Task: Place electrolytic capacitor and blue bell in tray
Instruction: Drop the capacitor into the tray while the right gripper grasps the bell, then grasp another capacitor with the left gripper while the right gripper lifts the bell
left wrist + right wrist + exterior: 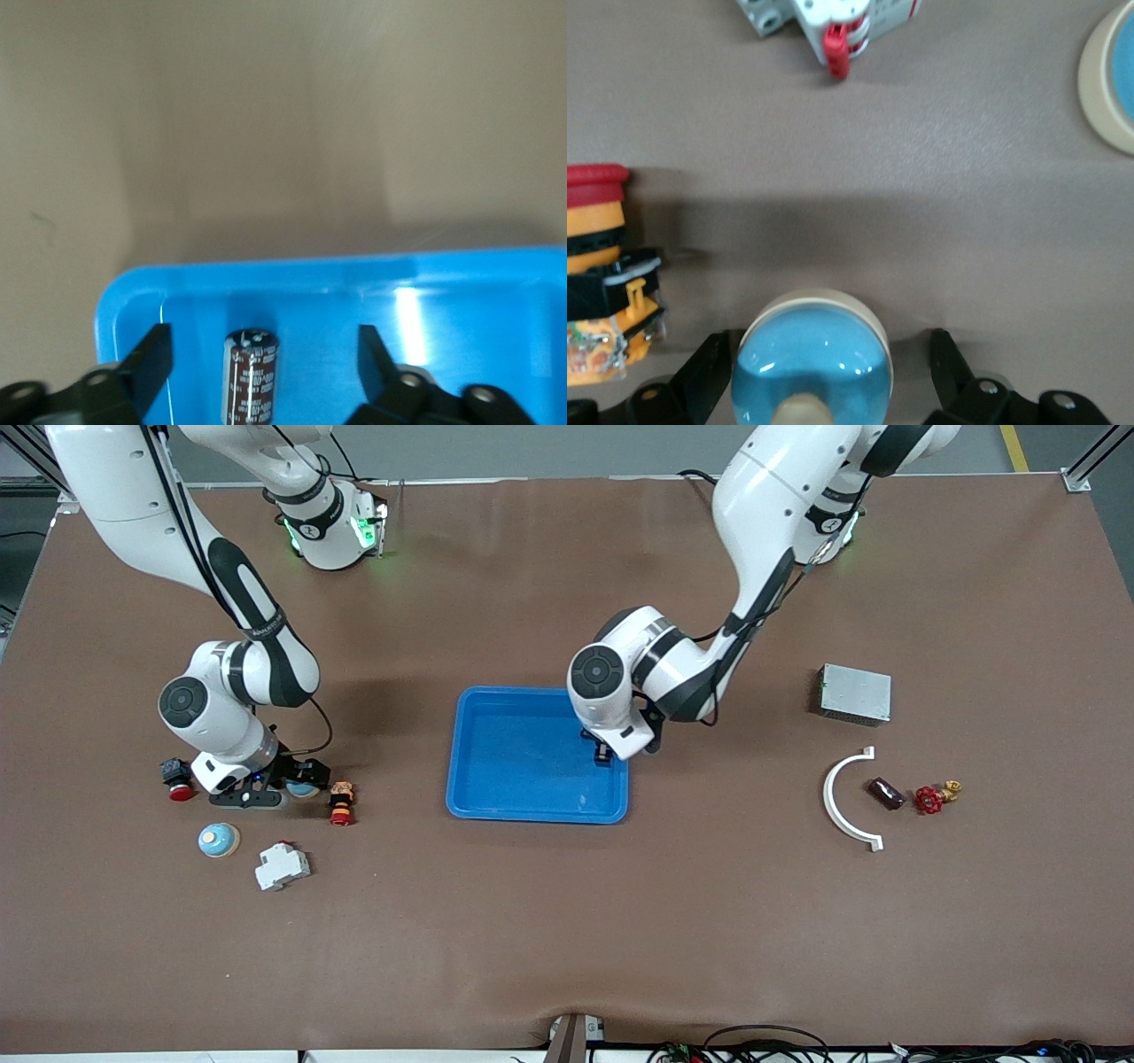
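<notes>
The blue tray (496,779) lies mid-table. My left gripper (604,751) hangs low over the tray's end toward the left arm, open. In the left wrist view the dark maroon electrolytic capacitor (251,376) lies on the tray floor (461,336) between the spread fingers (152,354), touching neither. My right gripper (297,784) is down at the table toward the right arm's end, open around a blue bell (306,789). In the right wrist view that bell (812,359) sits between the fingers (946,359). A second blue bell (218,840) lies nearer the front camera.
Around the right gripper: an orange-red push button (341,803), a black-and-red button (177,779), a white breaker (283,865). Toward the left arm's end: a grey metal box (855,693), a white curved piece (842,802), another maroon cylinder (886,793), a red valve wheel (929,800).
</notes>
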You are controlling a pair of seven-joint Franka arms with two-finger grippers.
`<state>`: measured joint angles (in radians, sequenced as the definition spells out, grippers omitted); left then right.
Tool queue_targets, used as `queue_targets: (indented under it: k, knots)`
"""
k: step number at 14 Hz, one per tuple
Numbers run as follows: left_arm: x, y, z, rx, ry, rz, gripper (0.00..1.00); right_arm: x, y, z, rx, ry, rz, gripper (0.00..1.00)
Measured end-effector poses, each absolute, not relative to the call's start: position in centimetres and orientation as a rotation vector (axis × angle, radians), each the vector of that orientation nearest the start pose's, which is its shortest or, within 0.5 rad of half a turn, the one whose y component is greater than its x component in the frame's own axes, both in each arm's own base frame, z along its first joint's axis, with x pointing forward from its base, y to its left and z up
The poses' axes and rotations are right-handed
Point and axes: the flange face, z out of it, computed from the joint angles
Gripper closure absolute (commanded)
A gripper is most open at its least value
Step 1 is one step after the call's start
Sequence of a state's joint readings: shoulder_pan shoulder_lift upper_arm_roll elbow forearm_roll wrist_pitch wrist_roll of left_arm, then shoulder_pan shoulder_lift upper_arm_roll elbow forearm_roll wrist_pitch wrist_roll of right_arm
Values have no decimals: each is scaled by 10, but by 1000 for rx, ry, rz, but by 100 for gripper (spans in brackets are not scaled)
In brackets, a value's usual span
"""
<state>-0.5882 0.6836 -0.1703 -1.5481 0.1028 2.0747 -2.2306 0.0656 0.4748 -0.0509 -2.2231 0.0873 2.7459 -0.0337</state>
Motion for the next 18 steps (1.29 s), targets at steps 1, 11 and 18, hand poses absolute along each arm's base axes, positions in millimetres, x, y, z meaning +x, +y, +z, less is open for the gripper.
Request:
queue_targets:
  k: [1, 11, 18]
  knots:
    - [528, -441, 263, -2247, -1985, 44, 0, 550, 4, 162, -3128, 39, -69, 0]
    - [619, -139, 296, -2541, -1480, 184, 0, 558, 7, 191, -3116, 9, 28, 100]
    - [626, -33, 234, -2563, -1165, 109, 0, 561, 38, 277, -3087, 79, 93, 100]
